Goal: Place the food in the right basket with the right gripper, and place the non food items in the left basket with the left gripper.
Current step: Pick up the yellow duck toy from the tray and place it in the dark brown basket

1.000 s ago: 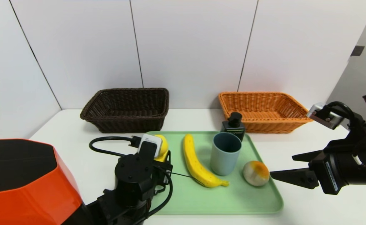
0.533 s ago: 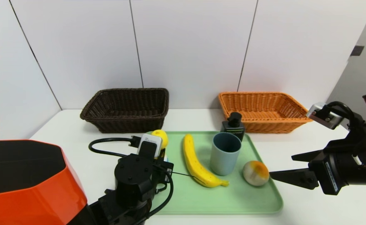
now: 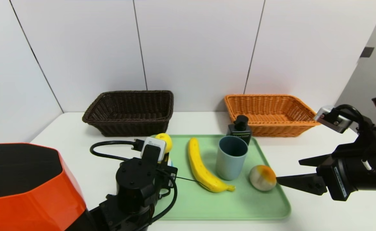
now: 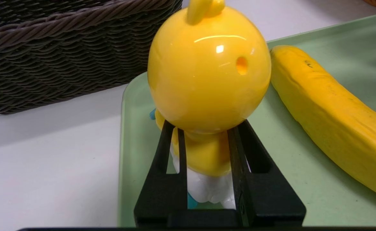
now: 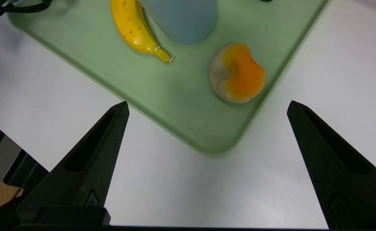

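Left wrist view shows the step in hand most plainly: the left gripper [image 4: 205, 154] is pinched on the body of the yellow duck toy [image 4: 208, 69], its two black fingers [image 4: 171, 166] pressed against the toy just under the big round head, with the white base showing between them. The toy stands upright over the far left corner of the green tray [image 4: 133, 128], and whether its base touches the tray cannot be told. I judge this to be the carrying of the first non-food item. The next move calls for a lift high enough to clear the woven wall of the dark brown basket [image 3: 128, 112], which stands just beyond the tray at the back left, then a release over its inside.

From the head view, the right gripper [image 3: 292, 171] hangs at the tray's right edge, its fingers spread wide and holding nothing (it looks to be waiting). The round pale fruit [image 3: 262, 178] lies just beside its tips. The banana [image 3: 202, 168], the grey-blue cup [image 3: 231, 157] and the dark pump bottle [image 3: 240, 128] are on the tray. The orange basket [image 3: 271, 114] stands behind the tray at the back right.
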Available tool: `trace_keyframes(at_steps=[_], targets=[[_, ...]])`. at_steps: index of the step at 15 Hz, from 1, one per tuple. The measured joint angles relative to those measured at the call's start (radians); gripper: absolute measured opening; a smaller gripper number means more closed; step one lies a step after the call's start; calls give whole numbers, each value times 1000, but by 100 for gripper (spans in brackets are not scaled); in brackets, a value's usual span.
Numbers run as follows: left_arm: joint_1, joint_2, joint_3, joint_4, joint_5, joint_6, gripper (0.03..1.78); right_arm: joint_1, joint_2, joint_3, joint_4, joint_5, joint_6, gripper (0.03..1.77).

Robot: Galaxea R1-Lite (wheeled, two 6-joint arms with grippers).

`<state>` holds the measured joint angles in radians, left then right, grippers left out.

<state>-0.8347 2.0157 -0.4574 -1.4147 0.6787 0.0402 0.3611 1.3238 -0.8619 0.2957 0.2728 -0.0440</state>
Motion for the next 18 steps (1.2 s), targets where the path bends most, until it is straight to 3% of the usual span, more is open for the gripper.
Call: trace_keyframes(at_steps=[8, 12, 15, 18], targets=[[-8, -99, 4, 9, -8, 30, 40, 0, -11, 3, 3, 0, 3, 170], [-18, -163, 17, 69, -24, 33, 40, 0, -12, 5, 2, 0, 2, 170], [-20, -234, 19, 154, -30, 33, 40, -1, -12, 8, 0, -1, 2, 170], [-18, -338, -9, 316, -50, 31, 40, -1, -12, 9, 0, -1, 3, 170]])
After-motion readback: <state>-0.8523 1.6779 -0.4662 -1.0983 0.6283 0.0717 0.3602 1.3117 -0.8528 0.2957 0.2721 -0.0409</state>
